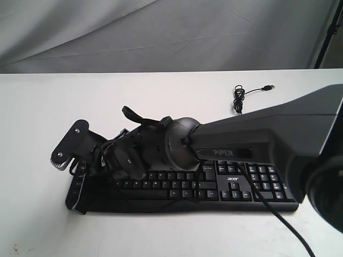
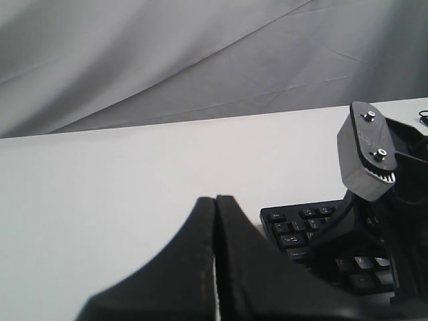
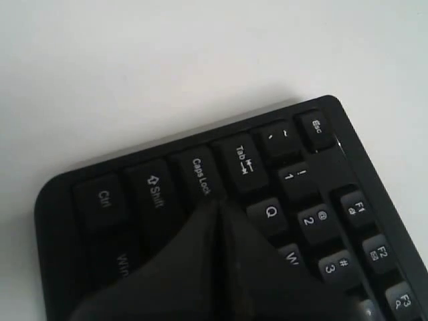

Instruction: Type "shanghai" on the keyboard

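Two pairs of jaws are pressed shut with nothing between them. The right gripper [image 3: 219, 212] points its tip just beside Caps Lock [image 3: 202, 175], at the left end of the keyboard [image 1: 236, 187]. I judge that a small slip could press that key, or catch two at once and spoil the word. The left gripper [image 2: 215, 227] is held well away from the keyboard, so the arms are not about to bump. Black, wide and white-lettered, the keyboard lies flat on the white tabletop [image 1: 161, 96].

Matt black plastic keyboard [image 1: 236, 184] — smooth white table [image 1: 161, 91] — creased grey cloth [image 1: 161, 32].
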